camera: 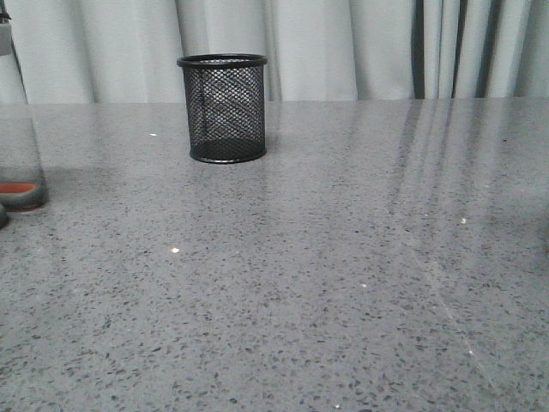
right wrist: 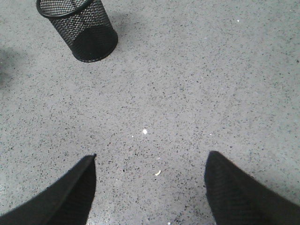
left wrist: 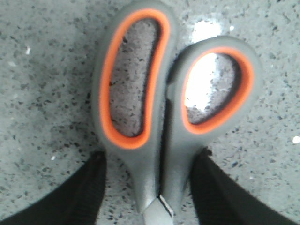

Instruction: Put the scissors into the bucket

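Note:
The scissors [left wrist: 154, 117] fill the left wrist view, lying on the speckled table with their grey, orange-lined handle loops away from the camera. My left gripper [left wrist: 147, 157] is open and straddles their neck just below the loops. There is a gap at one finger [left wrist: 89, 187], and the other finger [left wrist: 211, 187] is almost touching. The blades are cut off at the picture's edge. In the front view one handle loop [camera: 19, 195] and the edge of the other show, at the far left. The bucket [camera: 223, 110] stands upright at the back left and also shows in the right wrist view [right wrist: 84, 33]. My right gripper [right wrist: 150, 159] is open and empty over bare table.
The grey speckled table [camera: 326, 283] runs back to pale curtains [camera: 343, 47]. A blurred grey shape [camera: 13, 129] rises above the scissors' handle at the left edge of the front view. Neither arm shows clearly there.

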Controlling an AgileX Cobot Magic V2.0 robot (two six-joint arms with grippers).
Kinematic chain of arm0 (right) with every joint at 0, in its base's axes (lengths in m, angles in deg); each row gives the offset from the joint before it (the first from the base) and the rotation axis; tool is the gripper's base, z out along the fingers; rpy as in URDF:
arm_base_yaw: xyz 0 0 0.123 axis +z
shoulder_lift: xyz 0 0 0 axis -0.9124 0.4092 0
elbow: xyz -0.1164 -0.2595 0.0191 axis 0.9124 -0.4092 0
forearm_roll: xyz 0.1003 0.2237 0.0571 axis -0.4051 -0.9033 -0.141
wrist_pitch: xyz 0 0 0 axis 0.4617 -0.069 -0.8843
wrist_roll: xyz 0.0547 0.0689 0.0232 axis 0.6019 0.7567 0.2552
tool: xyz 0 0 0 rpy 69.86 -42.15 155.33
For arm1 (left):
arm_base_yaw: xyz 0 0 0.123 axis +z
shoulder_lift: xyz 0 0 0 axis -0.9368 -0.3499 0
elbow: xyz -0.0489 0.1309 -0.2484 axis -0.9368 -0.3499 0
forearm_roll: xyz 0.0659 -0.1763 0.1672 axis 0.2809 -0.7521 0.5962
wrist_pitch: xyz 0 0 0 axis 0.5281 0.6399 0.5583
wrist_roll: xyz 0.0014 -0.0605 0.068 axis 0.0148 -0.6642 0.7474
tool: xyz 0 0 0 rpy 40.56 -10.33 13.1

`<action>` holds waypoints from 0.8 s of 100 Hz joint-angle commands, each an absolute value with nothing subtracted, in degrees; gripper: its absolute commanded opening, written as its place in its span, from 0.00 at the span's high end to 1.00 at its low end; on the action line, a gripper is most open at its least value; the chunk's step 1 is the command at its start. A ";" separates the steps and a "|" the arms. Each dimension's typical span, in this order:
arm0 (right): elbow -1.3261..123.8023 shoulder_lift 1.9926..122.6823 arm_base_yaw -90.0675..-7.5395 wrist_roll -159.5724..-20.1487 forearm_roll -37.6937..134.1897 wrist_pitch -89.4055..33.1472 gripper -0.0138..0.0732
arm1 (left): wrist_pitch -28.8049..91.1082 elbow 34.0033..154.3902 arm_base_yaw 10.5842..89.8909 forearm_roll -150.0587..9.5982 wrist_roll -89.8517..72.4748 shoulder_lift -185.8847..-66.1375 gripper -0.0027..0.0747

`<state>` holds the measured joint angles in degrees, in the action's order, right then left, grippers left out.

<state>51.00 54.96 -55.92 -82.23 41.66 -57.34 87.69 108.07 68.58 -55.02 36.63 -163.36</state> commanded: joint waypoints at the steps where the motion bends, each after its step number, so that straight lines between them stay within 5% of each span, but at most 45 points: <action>1: 53.11 54.69 -55.88 -82.83 40.95 -53.87 0.33 | 91.58 108.96 68.15 -56.30 36.52 -162.22 0.62; 23: 53.11 54.69 -55.88 -82.83 40.95 -53.87 0.33 | 91.58 108.96 68.15 -56.30 36.52 -162.22 0.83; 80: 53.11 54.69 -55.88 -82.83 40.95 -53.87 0.33 | 91.58 108.96 68.15 -56.30 36.52 -162.01 0.83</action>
